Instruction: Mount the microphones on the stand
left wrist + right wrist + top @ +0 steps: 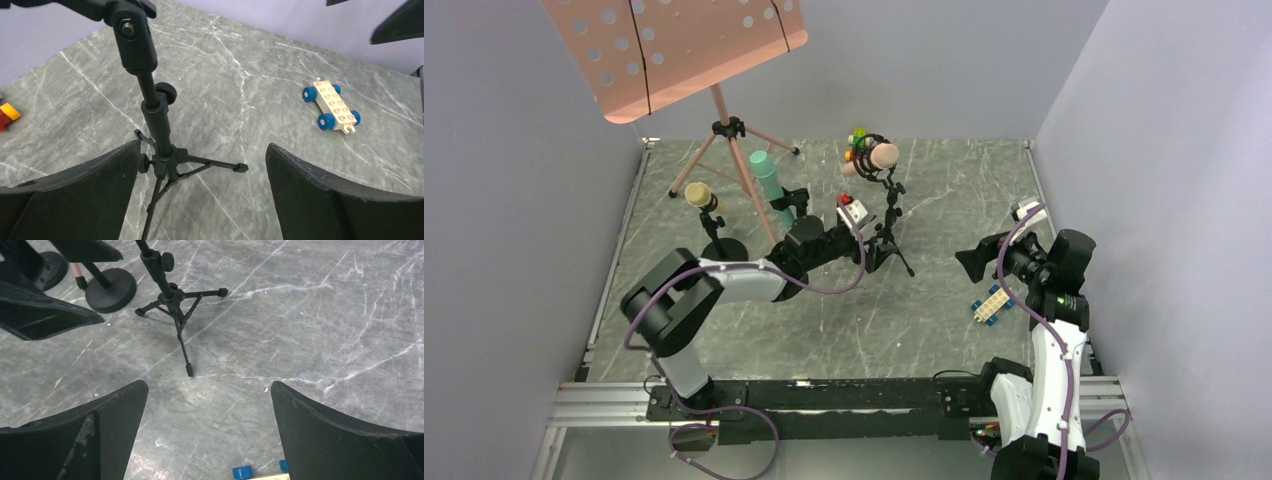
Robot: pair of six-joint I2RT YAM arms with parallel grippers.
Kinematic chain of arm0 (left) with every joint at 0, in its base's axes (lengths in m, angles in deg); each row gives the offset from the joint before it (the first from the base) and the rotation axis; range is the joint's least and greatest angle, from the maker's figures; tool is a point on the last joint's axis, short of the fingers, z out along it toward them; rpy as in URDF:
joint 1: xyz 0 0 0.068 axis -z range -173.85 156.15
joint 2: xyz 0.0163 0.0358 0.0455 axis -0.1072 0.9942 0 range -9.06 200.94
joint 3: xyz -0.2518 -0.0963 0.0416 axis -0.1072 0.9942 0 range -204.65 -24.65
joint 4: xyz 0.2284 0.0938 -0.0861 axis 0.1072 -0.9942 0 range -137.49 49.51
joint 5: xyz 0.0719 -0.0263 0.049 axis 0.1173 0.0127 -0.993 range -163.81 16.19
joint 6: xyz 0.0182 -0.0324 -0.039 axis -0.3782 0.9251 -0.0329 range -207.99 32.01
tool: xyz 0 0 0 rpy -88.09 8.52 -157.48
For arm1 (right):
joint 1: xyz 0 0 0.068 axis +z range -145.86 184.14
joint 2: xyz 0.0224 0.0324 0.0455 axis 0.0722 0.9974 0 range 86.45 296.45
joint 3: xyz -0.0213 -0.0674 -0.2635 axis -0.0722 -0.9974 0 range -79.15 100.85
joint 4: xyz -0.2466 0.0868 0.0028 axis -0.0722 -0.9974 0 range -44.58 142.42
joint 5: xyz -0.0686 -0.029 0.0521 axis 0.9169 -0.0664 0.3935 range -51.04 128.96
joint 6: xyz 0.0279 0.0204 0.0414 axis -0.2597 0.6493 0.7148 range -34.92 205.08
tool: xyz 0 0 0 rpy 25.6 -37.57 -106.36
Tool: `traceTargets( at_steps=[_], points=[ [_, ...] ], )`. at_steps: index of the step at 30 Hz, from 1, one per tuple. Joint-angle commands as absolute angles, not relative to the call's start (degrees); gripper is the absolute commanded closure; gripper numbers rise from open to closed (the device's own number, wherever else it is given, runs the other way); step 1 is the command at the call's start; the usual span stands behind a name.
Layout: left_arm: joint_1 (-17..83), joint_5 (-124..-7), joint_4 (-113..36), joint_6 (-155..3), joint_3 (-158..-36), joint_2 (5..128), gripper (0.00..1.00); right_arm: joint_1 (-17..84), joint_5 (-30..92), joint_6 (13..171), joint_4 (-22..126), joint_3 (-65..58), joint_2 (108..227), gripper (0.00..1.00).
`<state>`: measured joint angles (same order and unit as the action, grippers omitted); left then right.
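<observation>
Pink mic (881, 156): slim, matte, clipped tilted atop tripod stand (152, 112), mid-rear of counter (944, 190). Teal mic (768, 178) and yellow mic (700, 195) upright further left. L fingers (75, 195) spread wide, empty, below pink mic, pole between, untouched. L arm stretched low. R fingers (345, 435) open, well apart; R arm folded.

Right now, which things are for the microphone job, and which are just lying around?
For the job: pink microphone, teal microphone, yellow microphone, black tripod stand, round-base stand.
Just lying around: white brick car, red-and-white brick car, pink music stand.
</observation>
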<state>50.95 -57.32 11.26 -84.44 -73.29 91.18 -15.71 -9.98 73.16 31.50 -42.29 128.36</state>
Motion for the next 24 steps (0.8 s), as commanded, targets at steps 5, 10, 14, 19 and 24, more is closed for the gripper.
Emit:
traceTargets(
  at_steps=[5,10,14,19,24],
  points=[
    [56.78,-62.94,-12.21,-90.74,-70.76,72.99,0.01,-15.99,-12.96,69.63,30.94,-41.94,128.13,0.00],
    [57.22,-63.27,-36.34,-85.80,-73.56,61.58,0.01,-16.00,-14.16,68.07,30.16,-41.88,127.52,0.00],
    [55.85,-64.41,-39.89,-81.42,-67.21,47.59,0.01,-16.04,-16.42,66.53,28.35,-40.92,127.96,0.00],
    [44.09,-60.33,-46.89,-73.87,-60.80,30.01,0.01,-16.15,-17.87,64.41,26.86,-40.48,128.50,0.00],
    [27.50,-56.16,-56.23,-73.38,-61.69,23.84,0.01,-16.11,-17.40,62.98,25.82,-39.81,129.60,0.00]
  ],
)
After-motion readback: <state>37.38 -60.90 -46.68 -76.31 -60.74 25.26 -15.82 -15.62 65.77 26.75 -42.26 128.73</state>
